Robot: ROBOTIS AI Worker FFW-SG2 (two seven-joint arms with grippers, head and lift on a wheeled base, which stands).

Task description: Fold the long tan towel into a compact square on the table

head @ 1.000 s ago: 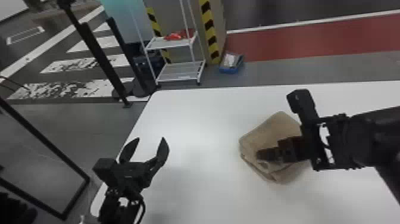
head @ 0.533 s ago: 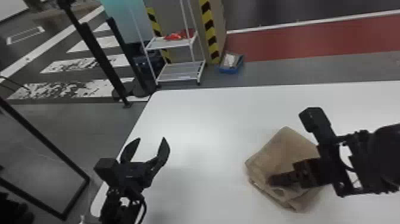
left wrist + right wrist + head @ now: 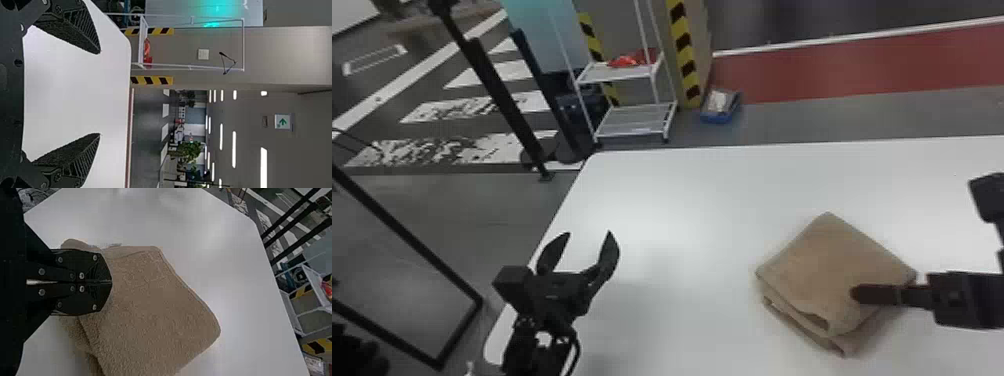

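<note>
Looks close to finished, by the state of the towel [image 3: 812,265]. Folded over into a compact, thick bundle, lying flat on the white table [image 3: 682,200], toward the robot's right, with one corner pointing away from the robot. Judging by the stacked layers, past the main folds and down to pressing or tidying. Probably left to do: flatten the near side, tuck in the loose layers, square up the outline, then let go and back off.

Smooth and fairly even across the top, tan all over, with a soft, fuzzy nap. Straight-edged on the far sides, rather like a diamond from the head (roughly square, at a guess, but a bit lopsided). Less neat on the near left side, with lower layers poking out from under the top one and a small buckle gaping between them. Likely to spring up or slide a little if dragged.

Over the near right part of the cloth, the right gripper [image 3: 112,282], fingers together; cannot tell whether pinching any fabric or merely resting on top. Parked above the table's left side, the left gripper [image 3: 589,233], fingers spread wide and holding nothing
</note>
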